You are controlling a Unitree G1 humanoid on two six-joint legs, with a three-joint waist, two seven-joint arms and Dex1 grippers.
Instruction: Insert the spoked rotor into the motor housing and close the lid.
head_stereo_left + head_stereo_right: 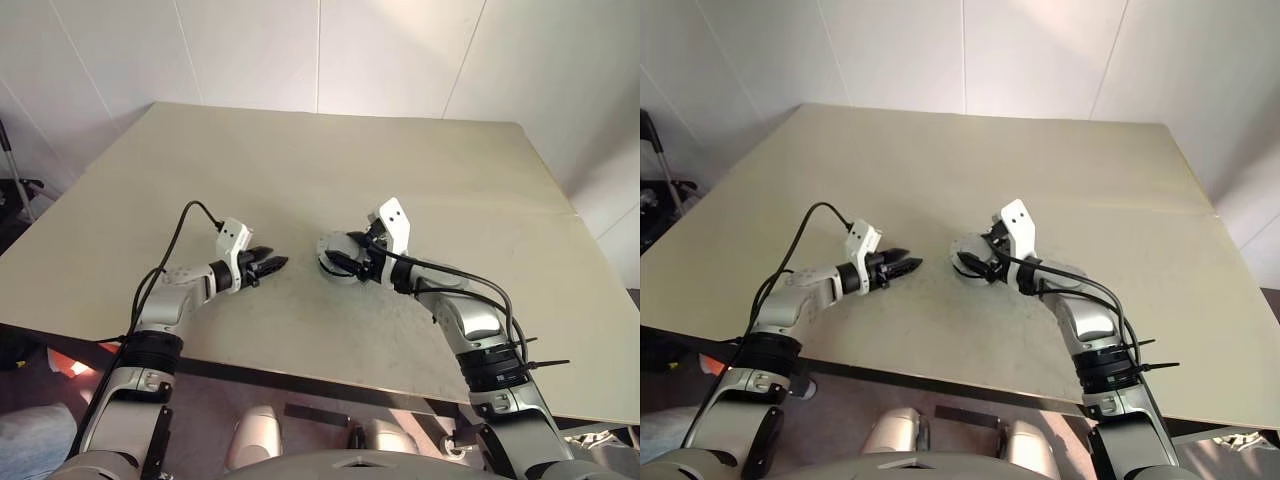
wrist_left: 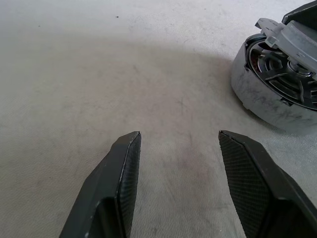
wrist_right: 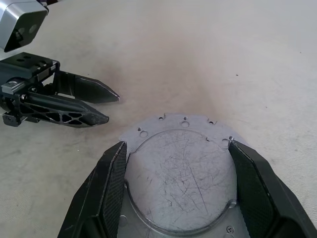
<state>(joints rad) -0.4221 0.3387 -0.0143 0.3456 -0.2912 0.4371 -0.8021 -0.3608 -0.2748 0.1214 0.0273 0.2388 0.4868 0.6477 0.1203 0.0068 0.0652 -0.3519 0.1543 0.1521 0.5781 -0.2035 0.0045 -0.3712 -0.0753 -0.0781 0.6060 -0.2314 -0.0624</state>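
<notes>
Plainly, the housing (image 2: 277, 84) is the one container in play: a thick silver-grey drum lying on its base on the table (image 1: 300, 170), its open face up, with the lid over it. Inside that face sits the rotor (image 2: 285, 74), its black curved spokes and small hub set within the dark ring (whether it is fully seated cannot be told). The right gripper (image 3: 176, 163) pinches the lid across its width, one black finger on each side of the scratched, flat top with its small holes around the edge. The left gripper hovers just beside the housing, apart from it, its two textured fingers (image 2: 121, 168) spread with nothing but bare table between them. The table is a pale beige slab, lightly scuffed and smudged near the grippers. White panelled walls rise behind it, with thin seams running between the panels. At the far left, beyond the table edge, stands some dark equipment (image 1: 15, 190) that is too small to identify.
</notes>
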